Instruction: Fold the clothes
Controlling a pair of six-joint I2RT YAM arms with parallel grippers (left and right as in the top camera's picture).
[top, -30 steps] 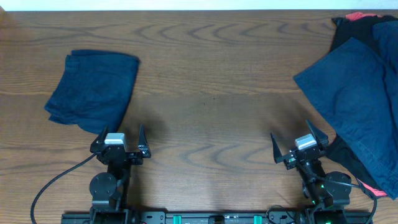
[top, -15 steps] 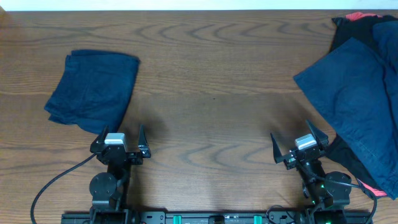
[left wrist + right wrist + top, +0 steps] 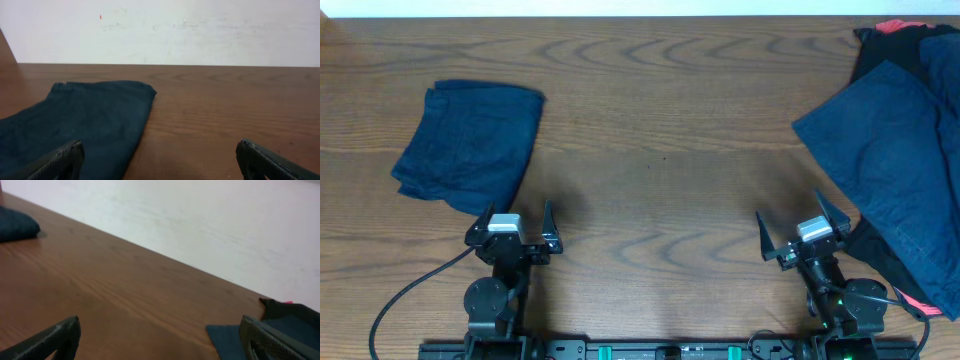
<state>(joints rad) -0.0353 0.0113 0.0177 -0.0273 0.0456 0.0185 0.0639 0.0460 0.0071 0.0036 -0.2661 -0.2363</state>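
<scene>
Grippers sit at the near edge of the table (image 3: pixel 660 160), both with fingers spread wide and nothing between them. A cable (image 3: pixel 405 295) curls from the base of the left gripper (image 3: pixel 512 216) toward the near-left corner. Just beyond its left finger lies the near corner of the folded shorts (image 3: pixel 470 145); from the left wrist view the cloth (image 3: pixel 85 125) fills the left side and bare wood the right, and whether finger and hem touch cannot be told. The right gripper (image 3: pixel 794 218) stands close beside the slanting edge of the loose shorts (image 3: pixel 895 170), which spread over the right side and run off the table's right edge. A black and red garment (image 3: pixel 892 30) shows under them at the far-right corner. Between the 2 heaps, a broad stretch of wood runs unbroken to the far edge, where the pale wall (image 3: pixel 200 30) begins.
</scene>
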